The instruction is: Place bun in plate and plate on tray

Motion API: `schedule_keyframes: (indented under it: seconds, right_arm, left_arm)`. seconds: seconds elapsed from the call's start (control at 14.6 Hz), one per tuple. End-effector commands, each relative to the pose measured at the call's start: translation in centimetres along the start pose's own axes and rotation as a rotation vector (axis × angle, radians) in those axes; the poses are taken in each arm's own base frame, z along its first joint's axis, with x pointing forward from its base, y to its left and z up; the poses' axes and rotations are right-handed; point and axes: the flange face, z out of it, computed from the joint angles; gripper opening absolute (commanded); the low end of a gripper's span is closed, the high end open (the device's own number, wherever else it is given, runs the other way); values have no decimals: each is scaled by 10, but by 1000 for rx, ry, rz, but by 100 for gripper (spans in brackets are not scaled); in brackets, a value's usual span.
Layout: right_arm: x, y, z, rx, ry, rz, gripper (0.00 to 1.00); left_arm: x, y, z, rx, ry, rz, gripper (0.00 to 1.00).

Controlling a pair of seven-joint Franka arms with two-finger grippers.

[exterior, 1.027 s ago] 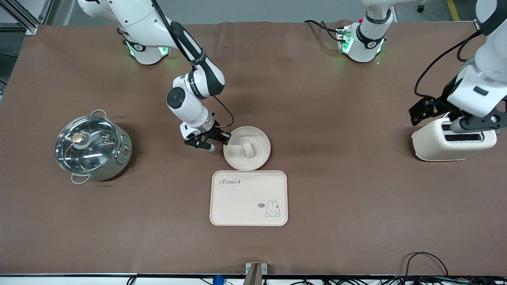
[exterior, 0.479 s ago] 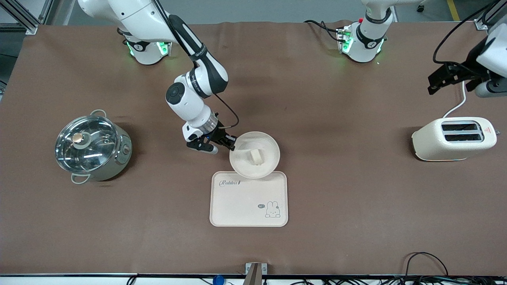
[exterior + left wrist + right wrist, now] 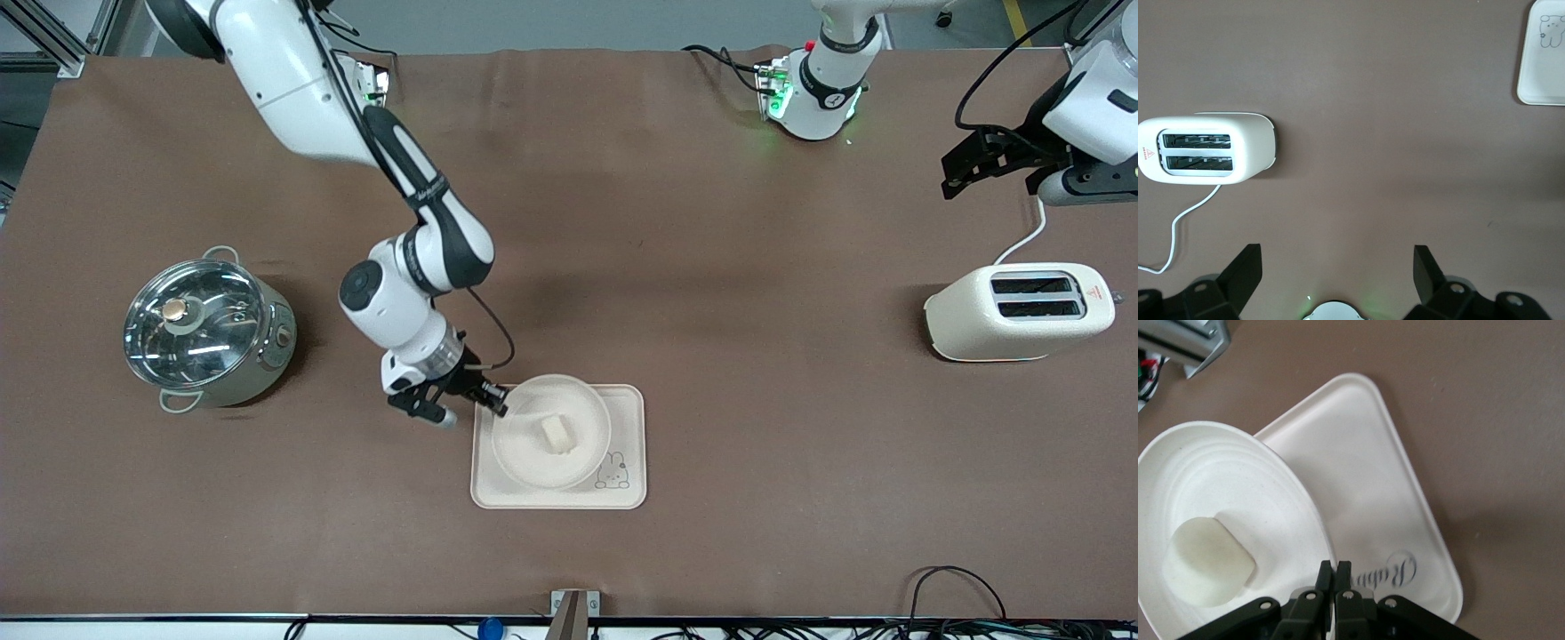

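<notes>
On the brown-covered table (image 3: 711, 267), the right gripper (image 3: 492, 402) pinches the plate (image 3: 551, 431) rim at its ten o'clock, the plate with bun (image 3: 556, 434) over the tray (image 3: 622, 493), whose long axis runs three-to-nine; the left gripper (image 3: 991, 164) waits open-fingered above the toaster (image 3: 1018, 311).

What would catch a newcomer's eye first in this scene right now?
The right gripper pinches the rim of the plate, its jaws shut, holding it with the bun inside over the tray. The left gripper waits open above the table near the toaster. A lidded steel pot sits toward the right arm's end.
</notes>
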Motion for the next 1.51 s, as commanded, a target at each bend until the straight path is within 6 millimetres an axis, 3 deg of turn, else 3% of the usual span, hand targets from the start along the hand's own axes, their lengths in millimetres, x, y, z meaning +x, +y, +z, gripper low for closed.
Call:
schedule_keyframes:
  seconds: [0.0, 0.48, 0.55, 0.62, 0.68, 0.89, 1.03, 1.3, 1.44]
  right_arm:
    - [2, -7, 14, 7, -8, -10, 0]
    - [-14, 2, 40, -17, -28, -10, 4]
    - [-10, 5, 39, -19, -26, -6, 27]
    - [-6, 8, 38, -18, -23, 5, 58]
    - [-6, 7, 37, -13, -18, 8, 72]
    - [-3, 0, 30, 16, 29, 4, 97]
    - [4, -5, 18, 36, 54, -2, 100]
    - [11, -27, -61, 51, 21, -12, 100]
    - [21, -20, -116, 6, -56, -12, 100]
  left_arm:
    - [-3, 0, -1, -19, 2, 15, 100]
    - [-1, -4, -2, -20, 3, 7, 100]
    - [1, -4, -4, -22, 8, 7, 100]
    - [1, -4, -4, -23, 7, 7, 100]
    - [1, -6, -4, -25, 6, 3, 100]
    - [0, -7, -5, -25, 6, 1, 100]
    - [1, -6, -4, -24, 6, 3, 100]
    - [0, -2, -4, -23, 6, 9, 100]
    - [0, -1, -3, -22, 3, 9, 100]
